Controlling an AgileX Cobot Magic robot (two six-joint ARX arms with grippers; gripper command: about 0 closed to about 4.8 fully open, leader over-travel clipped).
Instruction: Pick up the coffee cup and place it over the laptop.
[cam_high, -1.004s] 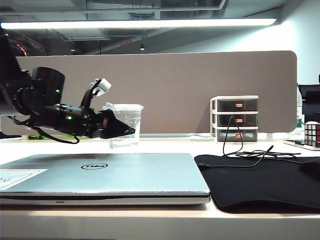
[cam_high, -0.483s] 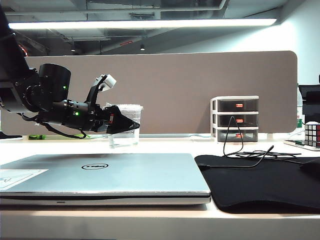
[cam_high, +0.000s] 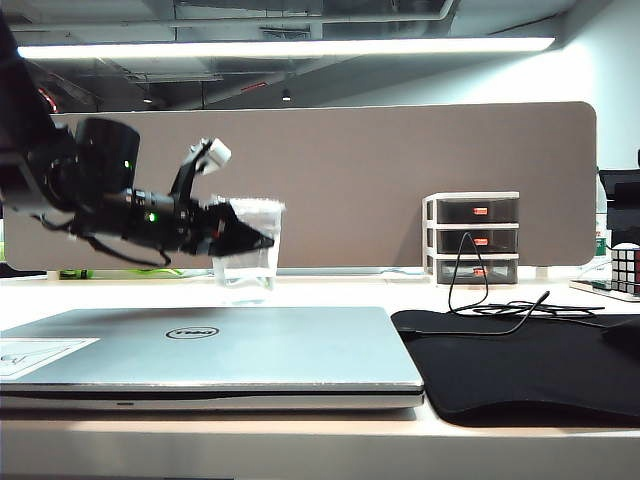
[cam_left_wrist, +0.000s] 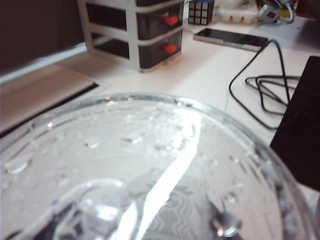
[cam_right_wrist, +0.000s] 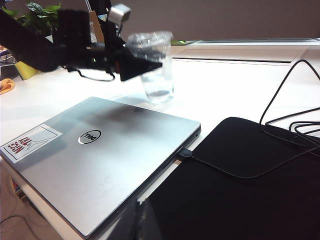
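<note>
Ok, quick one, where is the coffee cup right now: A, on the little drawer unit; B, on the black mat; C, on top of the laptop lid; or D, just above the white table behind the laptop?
D: the coffee cup is held by the left gripper just above the white table beyond the closed laptop.

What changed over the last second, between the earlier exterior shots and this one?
The left gripper closed on the coffee cup and rose with it, and the cup sits slightly higher in the exterior view. The jaws now hold it around its middle. The laptop, black mat and drawer unit stayed put. The right gripper is out of view.
</note>
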